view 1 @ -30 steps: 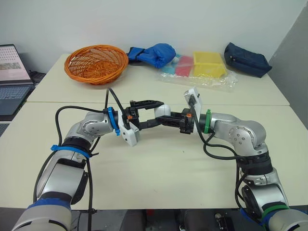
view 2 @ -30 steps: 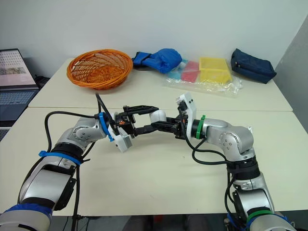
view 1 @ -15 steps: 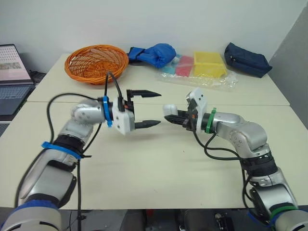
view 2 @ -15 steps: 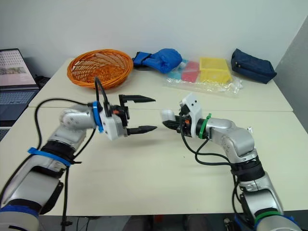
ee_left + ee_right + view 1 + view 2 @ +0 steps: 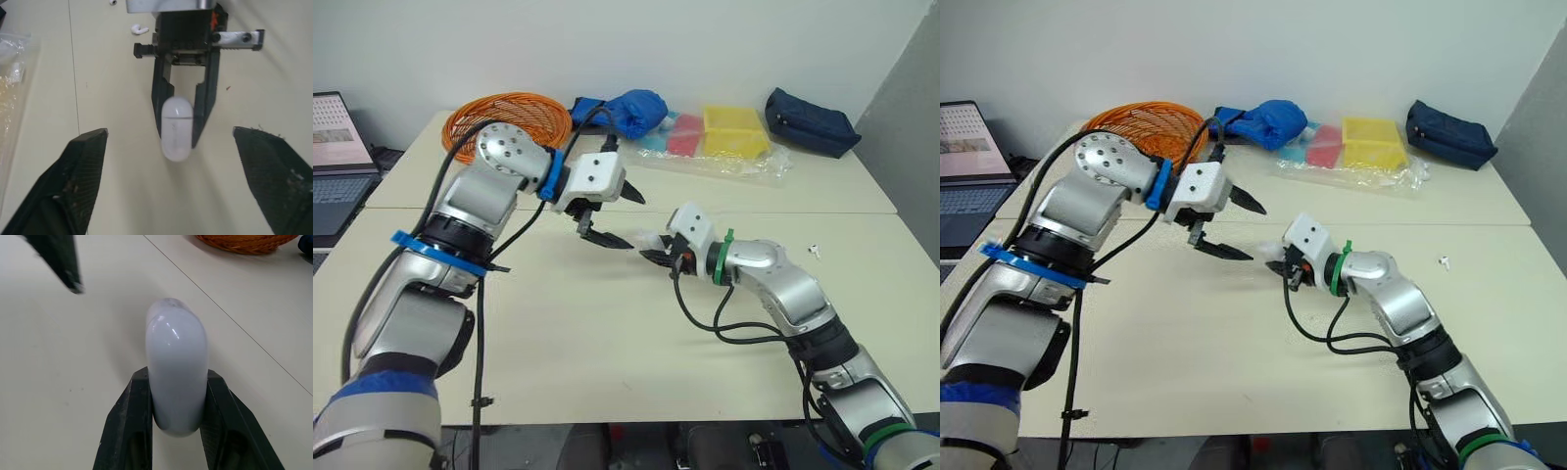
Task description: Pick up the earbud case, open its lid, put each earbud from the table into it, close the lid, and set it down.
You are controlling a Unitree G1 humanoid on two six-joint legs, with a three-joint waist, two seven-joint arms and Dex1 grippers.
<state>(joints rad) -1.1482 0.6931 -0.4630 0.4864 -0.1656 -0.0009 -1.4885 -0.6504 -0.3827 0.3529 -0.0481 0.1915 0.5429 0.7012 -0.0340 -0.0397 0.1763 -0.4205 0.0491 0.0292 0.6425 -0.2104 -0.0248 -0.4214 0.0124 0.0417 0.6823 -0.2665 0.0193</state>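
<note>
The white earbud case (image 5: 176, 377) has its lid shut and is clamped between the two fingers of my right gripper (image 5: 656, 257), low over the table near its middle. The left wrist view shows the case (image 5: 175, 128) end-on between those black fingers. My left gripper (image 5: 628, 221) hangs open just left of the case and points at it; it touches nothing. One fingertip (image 5: 54, 259) of it shows in the right wrist view. A small white earbud (image 5: 814, 251) lies on the table to the far right. In the left wrist view an earbud (image 5: 139, 29) lies beyond my right gripper.
An orange basket (image 5: 504, 110) stands at the back left, with a blue bag (image 5: 631, 106) beside it. A clear plastic bag with yellow and pink items (image 5: 724, 137) and a navy pouch (image 5: 808, 119) lie at the back right. A laptop (image 5: 333, 147) sits off the left edge.
My left gripper has come off the case and opened wide, its arm now arched high. My right gripper has kept the case and moved lower and a little left.
</note>
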